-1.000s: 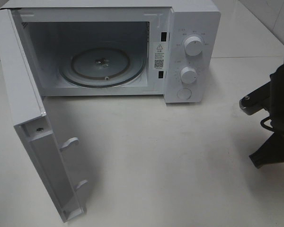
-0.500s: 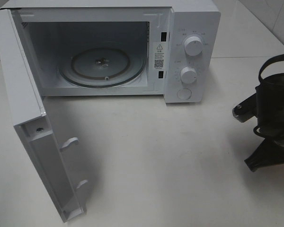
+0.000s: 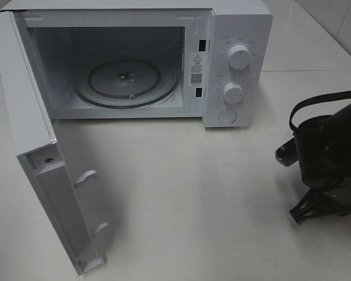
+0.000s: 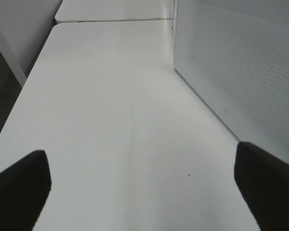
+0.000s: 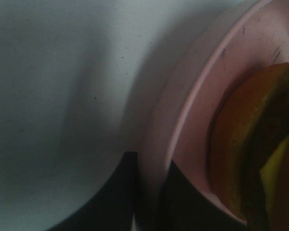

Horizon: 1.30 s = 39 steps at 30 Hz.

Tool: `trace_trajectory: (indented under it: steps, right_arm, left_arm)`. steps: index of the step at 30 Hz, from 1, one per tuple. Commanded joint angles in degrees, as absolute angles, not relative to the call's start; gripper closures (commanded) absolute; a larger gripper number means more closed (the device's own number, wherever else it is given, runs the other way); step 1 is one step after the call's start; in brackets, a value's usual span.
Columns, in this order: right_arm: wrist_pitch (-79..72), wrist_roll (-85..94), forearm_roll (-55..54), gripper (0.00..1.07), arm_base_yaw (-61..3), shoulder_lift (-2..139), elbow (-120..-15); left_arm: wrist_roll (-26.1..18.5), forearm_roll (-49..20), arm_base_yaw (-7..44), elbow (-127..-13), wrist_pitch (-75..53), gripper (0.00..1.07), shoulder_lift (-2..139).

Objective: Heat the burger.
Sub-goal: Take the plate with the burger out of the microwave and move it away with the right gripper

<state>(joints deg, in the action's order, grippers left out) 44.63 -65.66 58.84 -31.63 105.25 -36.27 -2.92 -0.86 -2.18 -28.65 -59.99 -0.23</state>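
White tabletop [image 3: 210, 193]. Burger [image 5: 253, 144] sits on pink plate [image 5: 183, 120]; right gripper [image 5: 149, 192] pinches the plate's rim. Microwave [image 3: 234, 35] stands with door [image 3: 47, 175] swung open, turntable [image 3: 127, 81] bare. Left gripper [image 4: 139, 185] jaws spread wide, holding nothing.

Lab-type test setup, bare white tables [image 3: 222, 193] pushed together, lone microwave [image 3: 234, 64], tiled wall [image 3: 339, 17]

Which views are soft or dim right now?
Right wrist: dim, close-up blur on the pink plate rim and burger. Left wrist: evenly lit, gripper fingers out of focus. Exterior high: sharp, soft shadows under the microwave door, right arm underexposed.
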Motion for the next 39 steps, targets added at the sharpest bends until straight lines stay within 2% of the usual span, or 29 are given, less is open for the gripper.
trace_trajectory:
  steps: [1,9,11,13,14,15,16,20,33,36,37,38,39]
  right_arm:
    - [47.27,-67.21,62.28,1.0,-31.34,106.05,-36.38]
    - [46.12,-67.67,62.57,0.95,-31.34,107.95,-36.38]
    - [46.93,-67.67,62.57,0.86,-31.34,107.83,-36.38]
    - [46.93,-67.32,62.45,0.83,-31.34,107.66,-36.38]
    - [46.93,-66.06,61.88,0.76,-31.46,106.91,-36.38]
    - [46.93,-66.06,61.88,0.76,-31.46,106.91,-36.38]
    - [46.81,-63.83,60.68,0.68,-31.51,105.54,-36.38]
    - [46.75,-60.62,58.67,0.61,-31.51,102.62,-36.38]
    - [45.03,-41.02,41.02,0.57,-31.51,84.86,-36.38]
    - [45.03,-36.1,36.55,0.53,-31.51,80.5,-36.38]
    - [44.92,-32.95,34.03,0.46,-31.51,77.58,-36.38]
    - [44.92,-32.95,34.03,0.46,-31.51,77.58,-36.38]
    - [44.86,-29.97,31.86,0.38,-31.51,74.48,-36.38]
  left_arm:
    - [-2.52,-0.86,-2.23,-28.53,-59.47,0.09,-1.43]
    - [-2.52,-0.86,-2.23,-28.53,-59.47,0.09,-1.43]
    - [-2.52,-0.86,-2.23,-28.53,-59.47,0.09,-1.43]
    - [-2.52,-0.86,-2.23,-28.53,-59.47,0.09,-1.43]
    - [-2.52,-0.86,-2.23,-28.53,-59.47,0.09,-1.43]
    - [-2.52,-0.86,-2.23,-28.53,-59.47,0.09,-1.43]
    - [-2.52,-0.86,-2.23,-28.53,-59.47,0.09,-1.43]
    - [-2.52,-0.86,-2.23,-28.53,-59.47,0.09,-1.43]
    - [-2.52,-0.86,-2.23,-28.53,-59.47,0.09,-1.43]
    - [-2.52,-0.86,-2.23,-28.53,-59.47,0.09,-1.43]
    - [-2.52,-0.86,-2.23,-28.53,-59.47,0.09,-1.43]
    - [-2.52,-0.86,-2.23,-28.53,-59.47,0.09,-1.43]
    - [-2.52,-0.86,-2.23,-28.53,-59.47,0.09,-1.43]
